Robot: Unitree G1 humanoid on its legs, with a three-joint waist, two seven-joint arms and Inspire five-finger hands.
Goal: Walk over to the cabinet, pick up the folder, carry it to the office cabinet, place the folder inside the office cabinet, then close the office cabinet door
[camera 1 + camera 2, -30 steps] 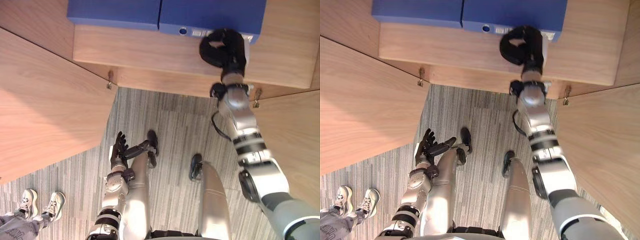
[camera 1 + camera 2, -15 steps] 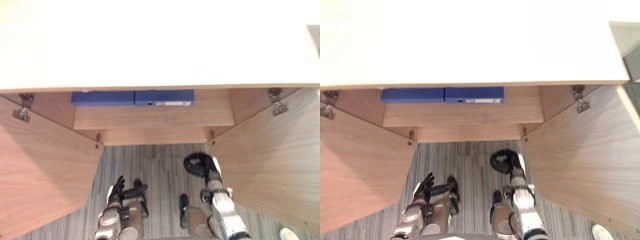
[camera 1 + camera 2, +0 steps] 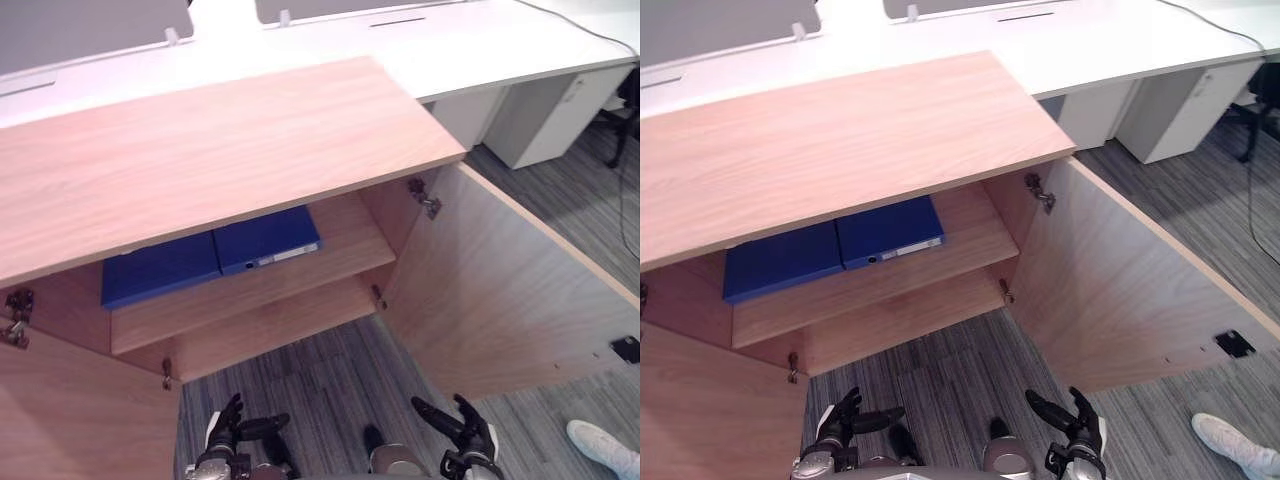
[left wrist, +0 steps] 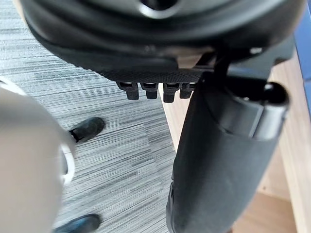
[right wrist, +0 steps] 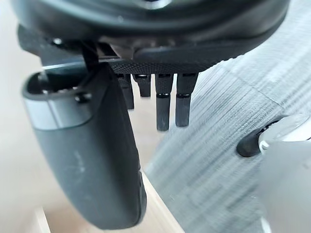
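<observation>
Two blue folders lie flat side by side on the upper shelf of the open wooden cabinet (image 3: 220, 150): the right folder (image 3: 265, 238) shows a white spine label, and the left folder (image 3: 160, 270) touches it. My right hand (image 3: 465, 432) hangs in front of the cabinet, over the carpet, fingers (image 5: 169, 102) spread and straight, holding nothing. My left hand (image 3: 228, 440) is there too, fingers (image 4: 146, 90) straight and empty. Both hands are in front of the shelf and apart from the folders.
The cabinet's right door (image 3: 500, 300) swings wide open toward me and the left door (image 3: 70, 420) stands open too. A white desk (image 3: 480, 50) and white drawer unit (image 3: 540, 120) stand behind. A person's shoe (image 3: 605, 445) rests on the carpet at lower right.
The camera has tilted up, so the whole picture shifted. My right hand left the right folder's edge, pulled back and uncurled its fingers. The left hand stays straight.
</observation>
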